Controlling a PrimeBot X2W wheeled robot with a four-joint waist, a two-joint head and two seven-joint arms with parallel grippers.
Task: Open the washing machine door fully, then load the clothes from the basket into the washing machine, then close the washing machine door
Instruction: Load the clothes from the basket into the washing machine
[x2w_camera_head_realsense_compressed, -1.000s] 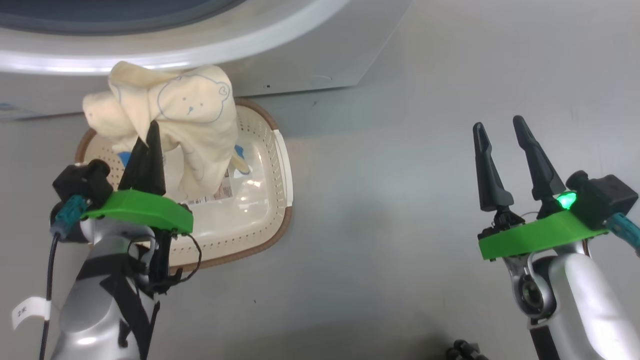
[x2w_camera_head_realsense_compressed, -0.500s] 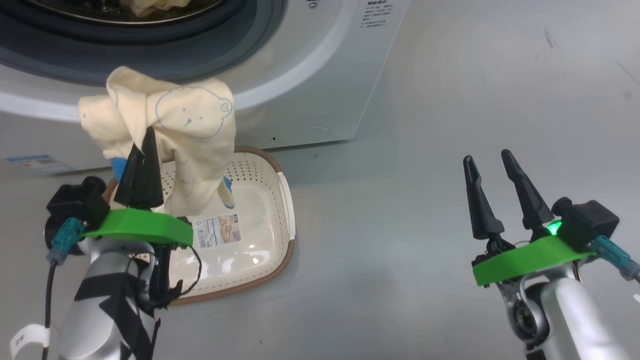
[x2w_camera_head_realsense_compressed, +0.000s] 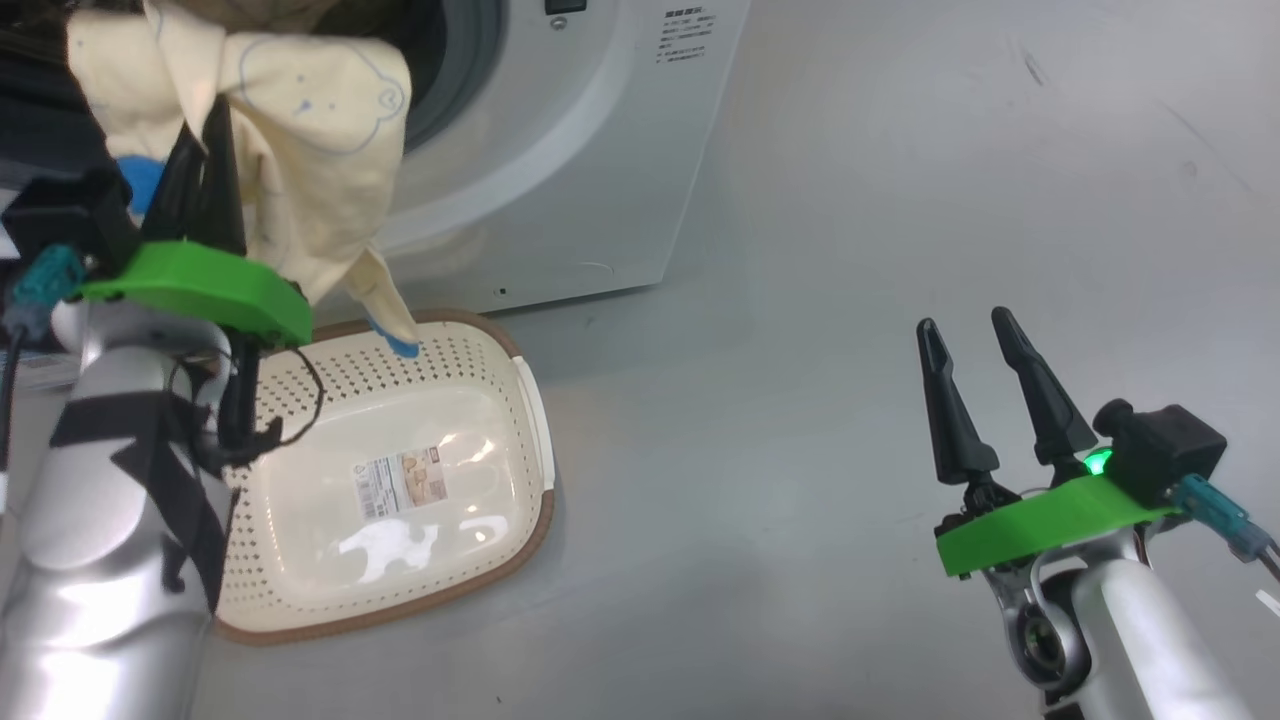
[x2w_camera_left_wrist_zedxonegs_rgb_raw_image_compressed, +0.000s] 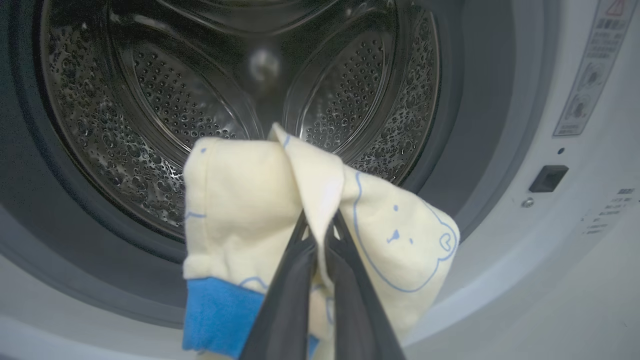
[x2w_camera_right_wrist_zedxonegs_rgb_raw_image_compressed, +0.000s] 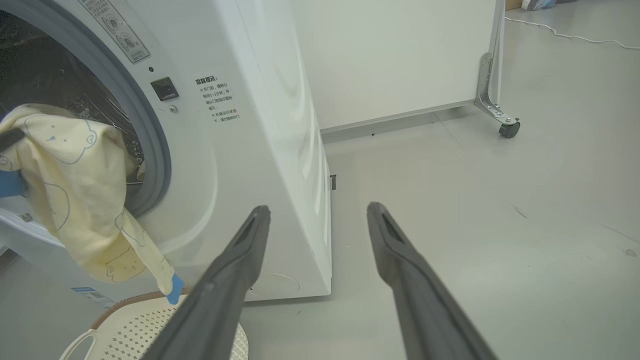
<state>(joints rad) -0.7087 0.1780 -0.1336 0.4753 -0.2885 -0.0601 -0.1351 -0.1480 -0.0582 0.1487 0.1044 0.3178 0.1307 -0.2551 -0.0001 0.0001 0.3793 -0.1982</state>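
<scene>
Nearest us, the right jaws stand wide apart and empty over the bare grey floor (x2w_camera_head_realsense_compressed: 850, 250), well apart from everything else. Our left forearm (x2w_camera_head_realsense_compressed: 110, 520) covers the left side of the basket (x2w_camera_head_realsense_compressed: 400, 370), which sits on the floor just in front of the washing machine (x2w_camera_head_realsense_compressed: 560, 150) and shows a label sticker (x2w_camera_head_realsense_compressed: 403, 482) on its bottom. Above it the left jaws are pinched tight on a fold of the cream bear-print garment (x2w_camera_left_wrist_zedxonegs_rgb_raw_image_compressed: 240, 200), held up before the mouth of the steel drum (x2w_camera_left_wrist_zedxonegs_rgb_raw_image_compressed: 165, 100). The garment's blue-tipped end dangles just over the basket's far rim; we cannot tell whether it touches. The garment hides the lower drum and part of the grey gasket (x2w_camera_left_wrist_zedxonegs_rgb_raw_image_compressed: 480, 100), so we cannot make out what lies in there. Beyond the washer's side stands a white panel (x2w_camera_right_wrist_zedxonegs_rgb_raw_image_compressed: 390, 60) on a castor (x2w_camera_right_wrist_zedxonegs_rgb_raw_image_compressed: 509, 130).
</scene>
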